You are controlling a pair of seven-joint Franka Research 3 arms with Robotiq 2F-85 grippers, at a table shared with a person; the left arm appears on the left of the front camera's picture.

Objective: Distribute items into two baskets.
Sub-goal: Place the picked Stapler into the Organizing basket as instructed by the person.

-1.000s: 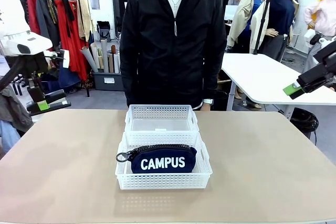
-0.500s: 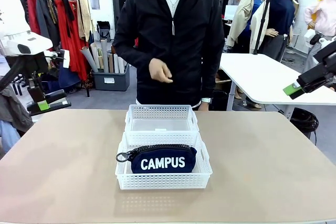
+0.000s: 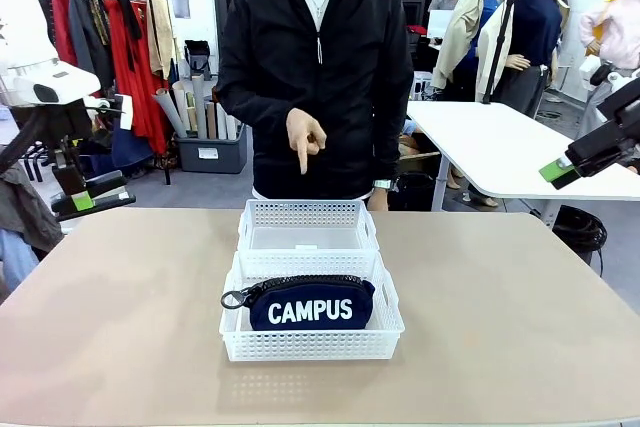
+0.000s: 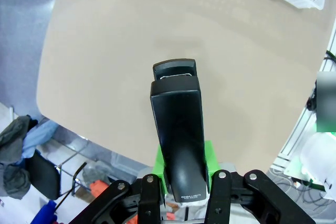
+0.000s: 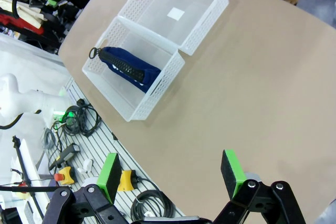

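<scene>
The navy pouch (image 3: pixel 311 305) marked "CAMPUS" lies in the near white basket (image 3: pixel 312 345), its black loop strap at the left. Touching that basket's far side is the far basket (image 3: pixel 308 213), which holds nothing but a white label. My left gripper (image 3: pixel 88 201) hangs off the table's left edge, shut on the black stapler (image 4: pixel 177 124), which sticks out forward between the green pads (image 4: pixel 209 153). My right gripper (image 3: pixel 560 169) hovers high at the far right, open and empty. From the right wrist I see the pouch (image 5: pixel 128 67) and both baskets (image 5: pixel 202 22) off to the upper left.
A person in a black jacket stands at the far edge, one hand (image 3: pixel 305 139) pointing a finger down above the far basket. The tan tabletop (image 3: pixel 520 317) is bare on both sides of the baskets. A white table (image 3: pixel 500 147) stands behind at the right.
The person's hand has come up in front of the jacket and now points a finger downward. Both arms and the baskets have stayed still.
</scene>
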